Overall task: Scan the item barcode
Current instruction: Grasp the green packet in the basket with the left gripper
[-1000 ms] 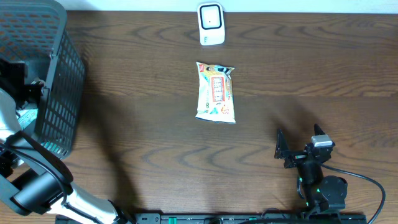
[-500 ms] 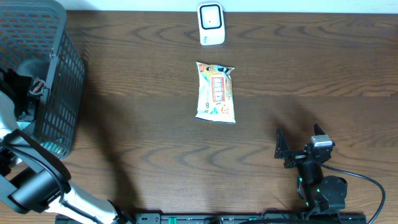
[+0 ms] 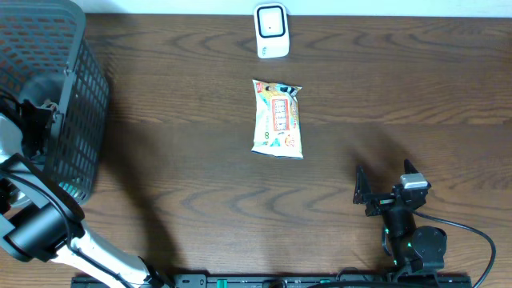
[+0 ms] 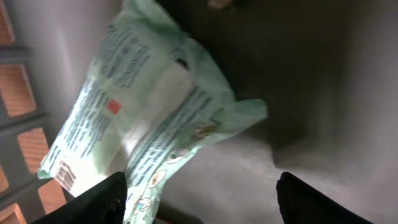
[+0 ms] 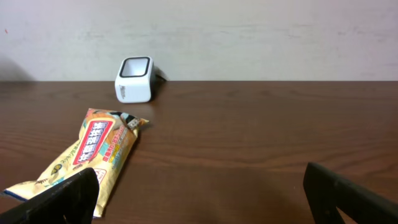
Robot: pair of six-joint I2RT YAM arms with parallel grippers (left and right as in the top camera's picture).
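Our left end effector point(image 4: 202, 186) stands apart inside the ribbed mesh basket point(image 3: 80, 104), a crinkly mint-green pouch point(image 4: 155, 106) just ahead; our right end effector point(image 5: 200, 180), also apart, faces the glossy flat yellow packet point(image 5: 93, 155).

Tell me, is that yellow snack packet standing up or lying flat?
Lying flat. The snack packet rests on its back on the table, printed front facing up; the right wrist view shows it low against the wood.

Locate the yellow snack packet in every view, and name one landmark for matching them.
Overhead: yellow snack packet at centre, just below the white scanner.
Left wrist: not in it.
Right wrist: lower left, nearer than the scanner.
Shared landmark: the scanner, in overhead and right wrist.
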